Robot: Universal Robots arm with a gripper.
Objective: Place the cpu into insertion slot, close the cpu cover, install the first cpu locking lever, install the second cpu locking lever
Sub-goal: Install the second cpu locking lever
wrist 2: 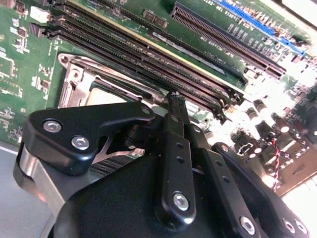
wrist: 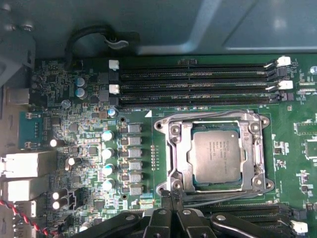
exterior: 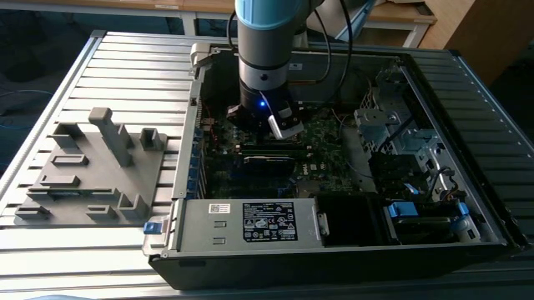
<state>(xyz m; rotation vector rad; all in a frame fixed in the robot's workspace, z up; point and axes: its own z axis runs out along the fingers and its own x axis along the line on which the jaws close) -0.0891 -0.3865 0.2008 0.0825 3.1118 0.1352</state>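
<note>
One chip (wrist: 217, 154) sits flat in its socket under the metal cover (wrist: 174, 148), just beyond the gripper (wrist: 170, 198), whose fingers are pressed together.

- Cpu (wrist: 216, 154) seated in the insertion slot (wrist: 194, 179), cpu cover (wrist: 179, 154) framing it.
- Memory slots (wrist: 195, 85) just beside the socket.
- Gripper (wrist: 173, 202) at the cover's edge.
- Computer case (exterior: 467, 100) on the desk (exterior: 109, 69); fixture block (exterior: 92, 175) toward the exterior view's left.
</note>
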